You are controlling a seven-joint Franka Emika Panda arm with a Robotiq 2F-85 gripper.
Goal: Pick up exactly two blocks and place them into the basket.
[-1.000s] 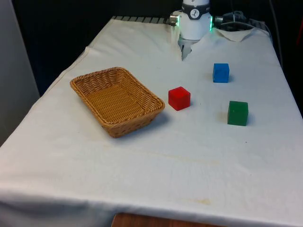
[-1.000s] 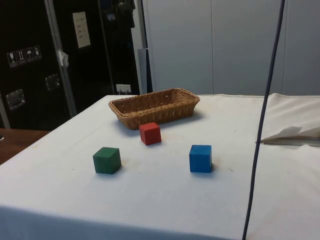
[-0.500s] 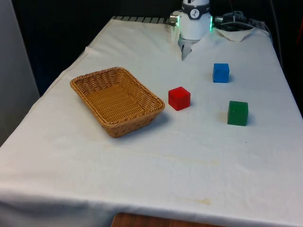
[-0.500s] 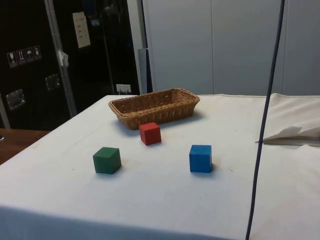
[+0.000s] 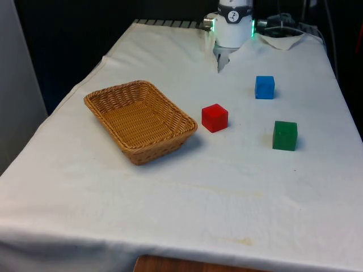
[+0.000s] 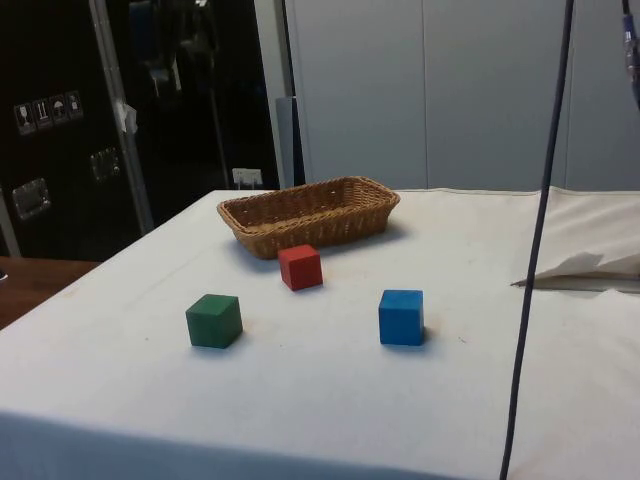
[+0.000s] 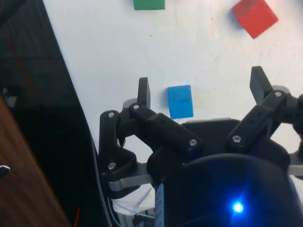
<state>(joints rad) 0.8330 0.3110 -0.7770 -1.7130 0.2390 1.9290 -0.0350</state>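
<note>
All three blocks sit on the white-clothed tabletop (image 5: 187, 192), none yet in the woven wicker basket (image 5: 139, 119). The small red wooden cube (image 5: 214, 118) lies at the basket's 3 o'clock, nearest it. The black two-finger claw (image 7: 201, 92), fingers spread and empty, hangs high, probably above the blue wooden cube (image 7: 180, 101), with the green wooden cube (image 5: 284, 135) well apart.

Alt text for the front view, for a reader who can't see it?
A wicker basket sits empty on a white cloth, with three blocks on the front view's right: red nearest the basket, green and blue further out. The robot's hand hangs beyond them.
</note>
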